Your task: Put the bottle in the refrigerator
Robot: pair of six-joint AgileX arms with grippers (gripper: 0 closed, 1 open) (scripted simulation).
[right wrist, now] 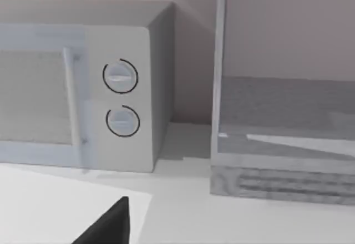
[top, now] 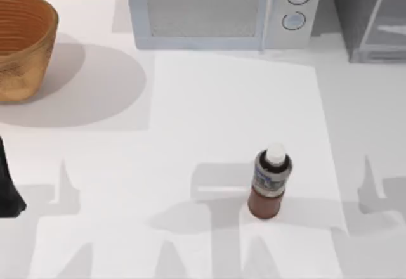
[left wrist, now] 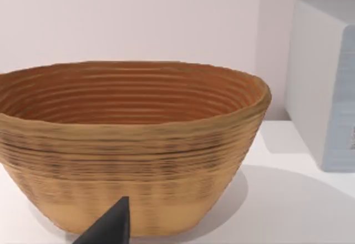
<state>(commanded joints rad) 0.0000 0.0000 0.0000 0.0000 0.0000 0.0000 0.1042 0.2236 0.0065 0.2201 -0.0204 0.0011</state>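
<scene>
While the white-capped, reddish-brown bottle [top: 269, 187] stands untouched on the table [top: 190, 133], the dark-grey refrigerator [top: 371, 16] awaits; I cannot tell either gripper's state.

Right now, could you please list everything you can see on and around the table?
bottle: one, white cap, blue-grey label, reddish-brown body, upright at the table's front, right of centre.
refrigerator: one, dark grey with pale silver frame, back right corner.
microwave: one, pale, two round dials, back centre, left of the refrigerator.
basket: one, brown woven, back left.
table: one, white.
left arm: one, black, at the table's left edge.
right gripper: one, dark tip, facing the microwave and the refrigerator.
</scene>
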